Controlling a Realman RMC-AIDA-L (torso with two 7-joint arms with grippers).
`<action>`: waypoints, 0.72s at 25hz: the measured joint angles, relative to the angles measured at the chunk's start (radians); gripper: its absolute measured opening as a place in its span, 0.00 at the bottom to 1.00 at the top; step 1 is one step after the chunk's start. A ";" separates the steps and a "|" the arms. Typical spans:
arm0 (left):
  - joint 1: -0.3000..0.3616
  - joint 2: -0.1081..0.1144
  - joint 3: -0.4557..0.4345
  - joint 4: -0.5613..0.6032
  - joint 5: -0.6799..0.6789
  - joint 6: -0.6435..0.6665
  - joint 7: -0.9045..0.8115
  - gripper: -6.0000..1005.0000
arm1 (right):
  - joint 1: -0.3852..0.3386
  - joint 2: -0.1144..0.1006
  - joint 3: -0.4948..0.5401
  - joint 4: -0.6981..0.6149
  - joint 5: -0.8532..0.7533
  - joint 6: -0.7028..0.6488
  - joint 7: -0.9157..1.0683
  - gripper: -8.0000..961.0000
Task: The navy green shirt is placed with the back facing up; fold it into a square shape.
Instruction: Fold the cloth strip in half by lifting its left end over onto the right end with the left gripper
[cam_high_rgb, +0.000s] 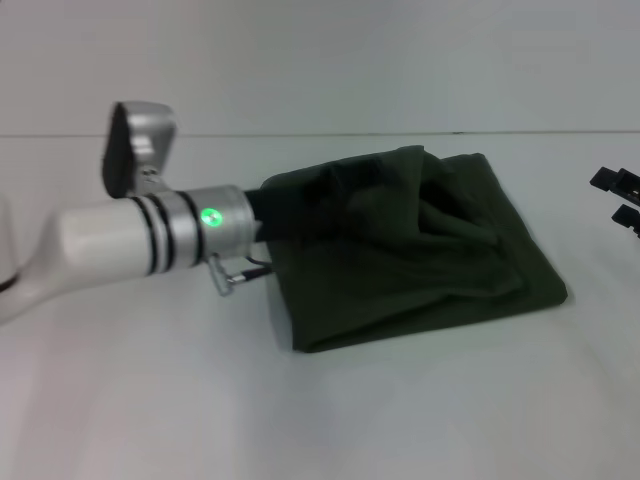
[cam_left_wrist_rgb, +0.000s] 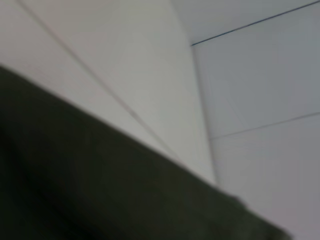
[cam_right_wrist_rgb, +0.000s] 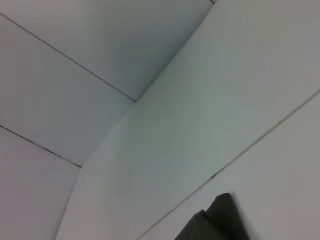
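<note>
The left claw (cam_high_rgb: 262, 215) was buried in the bunched shirt (cam_high_rgb: 420, 250) mid-tabletop (cam_high_rgb: 320, 410), its grip unreadable; the right claw (cam_high_rgb: 622, 198) waited at the right edge, open.

Head view: looks forward and down from above onto the white table (cam_high_rgb: 320, 420), far enough back to take in the whole navy green shirt (cam_high_rgb: 410, 250) and the left arm (cam_high_rgb: 150, 240) reaching in from the left.
Left wrist view: sits very close against the shirt (cam_left_wrist_rgb: 100, 200), whose dark cloth fills the lower part of the picture (too near to be sharp); beyond it, white panelled wall (cam_left_wrist_rgb: 250, 100).
Right wrist view: faces mostly the white wall panels (cam_right_wrist_rgb: 150, 100), well apart from the work; only a small corner of the shirt (cam_right_wrist_rgb: 215, 225) shows at the edge.
Shared: all three views show the shirt; both wrist views share the white panelled wall.
</note>
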 joint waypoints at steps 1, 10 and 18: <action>-0.014 -0.002 0.023 -0.020 -0.003 -0.032 0.002 0.84 | 0.000 0.000 0.000 0.000 0.000 0.000 0.000 0.87; -0.178 -0.009 0.044 -0.134 -0.188 -0.162 0.210 0.84 | 0.000 0.003 0.000 0.001 0.001 0.002 -0.002 0.86; -0.163 0.004 0.040 -0.135 -0.299 -0.083 0.300 0.84 | 0.004 -0.003 -0.011 0.000 -0.006 -0.009 -0.001 0.86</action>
